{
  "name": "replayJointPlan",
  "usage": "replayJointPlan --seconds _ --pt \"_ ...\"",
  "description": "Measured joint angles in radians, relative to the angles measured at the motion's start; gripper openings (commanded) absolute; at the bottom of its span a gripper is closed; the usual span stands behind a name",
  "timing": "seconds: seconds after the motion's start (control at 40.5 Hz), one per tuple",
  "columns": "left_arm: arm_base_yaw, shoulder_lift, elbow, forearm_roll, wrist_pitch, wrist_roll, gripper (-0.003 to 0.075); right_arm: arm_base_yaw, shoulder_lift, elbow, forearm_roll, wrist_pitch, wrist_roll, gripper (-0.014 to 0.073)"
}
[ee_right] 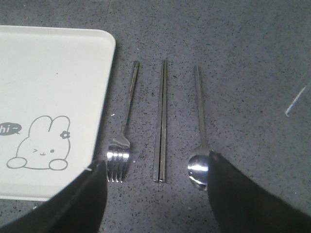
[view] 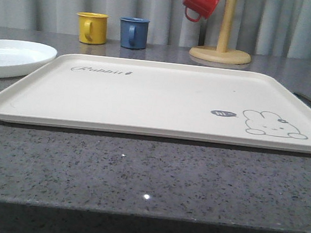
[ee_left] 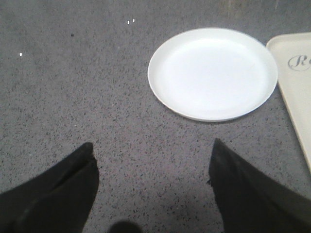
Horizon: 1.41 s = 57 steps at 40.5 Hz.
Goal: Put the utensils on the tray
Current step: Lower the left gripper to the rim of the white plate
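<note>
Round shallow white plate (view: 14,57) rests on the speckled grey stone countertop (view: 138,176), just beside the left end of the large cream rectangular tray (view: 163,98) and apart from it. The left gripper (ee_left: 153,187) hovers over bare countertop near the plate, fingers spread open and empty. To the right of the tray, three utensils lie parallel on the countertop: silver metal fork (ee_right: 124,131) nearest the tray, flat metal chopsticks (ee_right: 162,121) next, metal spoon (ee_right: 200,136) farthest. The right gripper (ee_right: 155,194) hangs above them, fingers apart, holding nothing.
</note>
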Motion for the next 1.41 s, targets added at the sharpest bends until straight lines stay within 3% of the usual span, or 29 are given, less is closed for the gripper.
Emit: replayJointPlan --seconds 0.222,0.519,0.618,0.84,1.409 --pt "0.0 0.273 -0.173 0.01 0.138 0.0 0.0473 0.0 0.0 0.0 0.0 0.0 0.0 0.0477" --pt "0.023 0.605 -0.361 0.018 0.148 0.0 0.0473 0.0 0.0 0.0 0.0 0.0 0.0 0.0477" --pt "0.066 0.685 -0.423 -0.055 0.148 0.048 0.0473 0.0 0.0 0.0 0.0 0.0 0.0 0.0477" --pt "0.241 0.913 -0.568 -0.402 0.148 0.258 0.0473 0.0 0.0 0.0 0.0 0.002 0.0 0.0477" --pt "0.258 1.085 -0.601 -0.494 0.081 0.311 0.0472 0.0 0.0 0.0 0.0 0.006 0.0 0.0477"
